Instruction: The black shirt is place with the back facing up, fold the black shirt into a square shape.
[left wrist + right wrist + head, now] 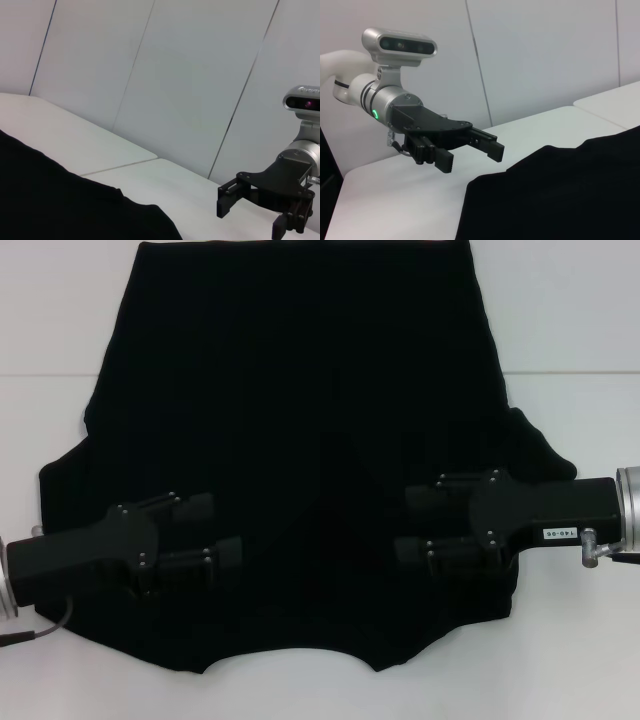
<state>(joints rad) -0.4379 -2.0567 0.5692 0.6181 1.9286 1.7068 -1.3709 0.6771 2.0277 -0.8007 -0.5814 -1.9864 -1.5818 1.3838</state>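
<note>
The shirt (300,440) lies spread flat on the white table (580,330), plain black side up, no lettering showing. Its long axis runs away from the robot: the straight far edge sits at the top of the head view, and the near edge, with scalloped dips and two points, lies just this side of both sets of jaws. A sleeve bulges out beyond the left gripper (215,530) on its outer side, and another beyond the right gripper (420,520). Which end is collar and which is hem I cannot tell; the cloth is too dark to read seams.

Both grippers hover over the near part of the shirt, pointing inward at each other, with bare cloth between their tips. Each has its jaws apart, nearly fully open, and holds nothing. The wrist views show them clear above the table rather than pressed into the fabric.

Risks, as I judge them: the cloth is already rumpled at the near edge, so a pinch there could catch only one layer, or a bunched ridge, and the fold would come out skewed rather than square. If the two grips land at uneven spots relative to the centre line, one side would drag further and twist the shirt. Closing too high would miss the cloth altogether.
</note>
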